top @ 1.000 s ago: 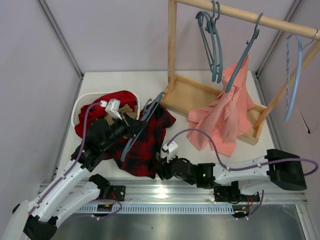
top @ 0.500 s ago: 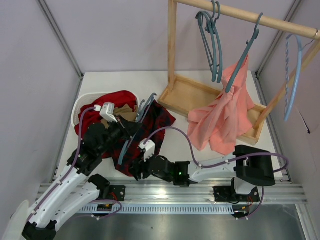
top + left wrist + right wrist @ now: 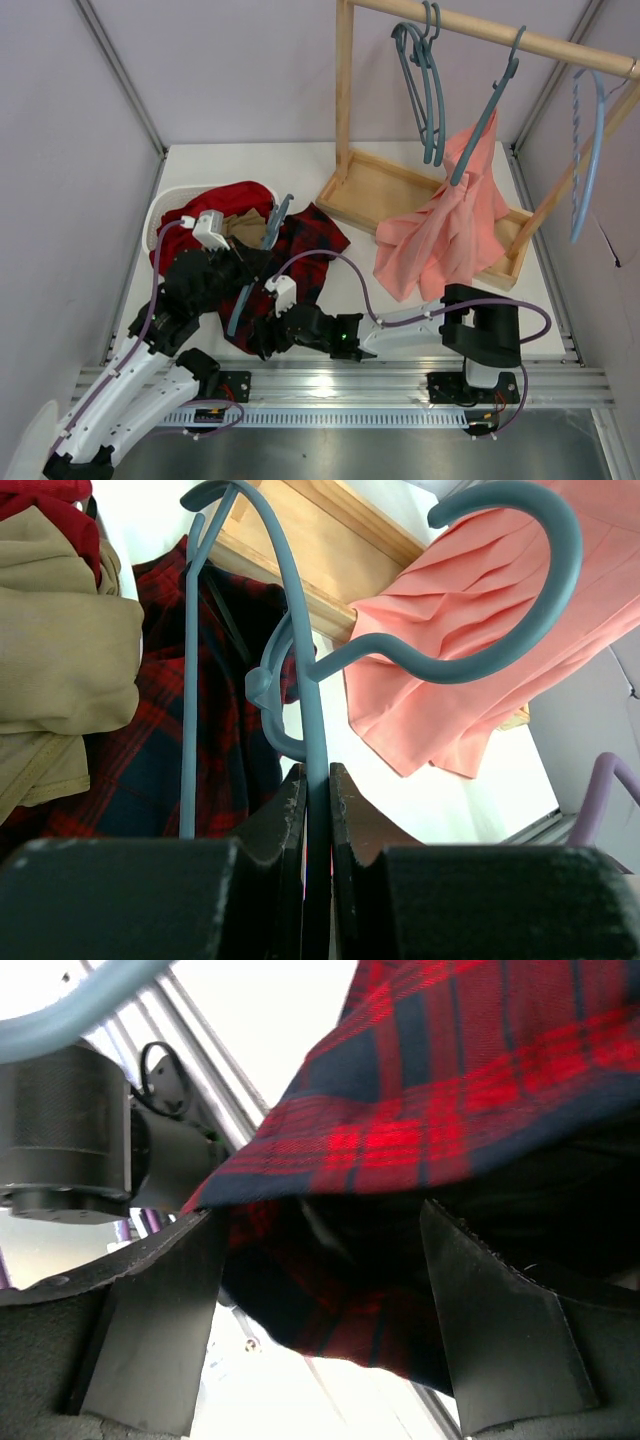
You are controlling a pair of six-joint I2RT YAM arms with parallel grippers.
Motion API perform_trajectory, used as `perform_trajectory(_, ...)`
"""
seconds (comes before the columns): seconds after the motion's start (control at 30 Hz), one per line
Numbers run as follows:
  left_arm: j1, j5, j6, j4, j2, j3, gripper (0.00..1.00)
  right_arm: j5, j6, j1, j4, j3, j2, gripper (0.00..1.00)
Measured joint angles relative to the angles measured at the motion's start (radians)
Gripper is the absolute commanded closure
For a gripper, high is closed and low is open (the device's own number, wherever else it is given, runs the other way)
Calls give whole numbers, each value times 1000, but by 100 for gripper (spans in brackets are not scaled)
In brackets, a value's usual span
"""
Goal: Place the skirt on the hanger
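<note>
The robot arms (image 3: 150, 350) cover much of the skirt (image 3: 310, 240), which lies on the counter (image 3: 250, 165) with the hanger (image 3: 274, 220) slanting over it. The left tool (image 3: 317, 775) is pinched tight on the hanger's thin bar, and the right tool (image 3: 320, 1310), at the skirt's near edge, is spread wide with plaid cloth between its fingers (image 3: 150, 1330), not squeezed. Left of the skirt, a white basket (image 3: 157, 218) holds a red garment (image 3: 235, 195) and a tan cloth (image 3: 240, 226).

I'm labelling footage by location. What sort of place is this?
Most likely a robotics lab test cell, not a home: a white tabletop boxed in by plain lilac wall panels, a metal mounting rail along its near edge, and a wooden garment rack hung with slate-blue plastic hangers.
</note>
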State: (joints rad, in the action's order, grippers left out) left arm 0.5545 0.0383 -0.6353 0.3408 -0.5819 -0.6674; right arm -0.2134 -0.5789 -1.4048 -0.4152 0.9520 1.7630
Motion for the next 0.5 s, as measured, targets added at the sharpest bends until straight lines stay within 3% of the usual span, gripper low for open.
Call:
perform_trajectory(0.3,-5,-7,12,-8,-12,0,93,6,-8,23,131,-53,-150,18)
perform_trajectory(0.5,-5,-19,21,-23,-24,0,93,76,89,41,125,-106,-214,22)
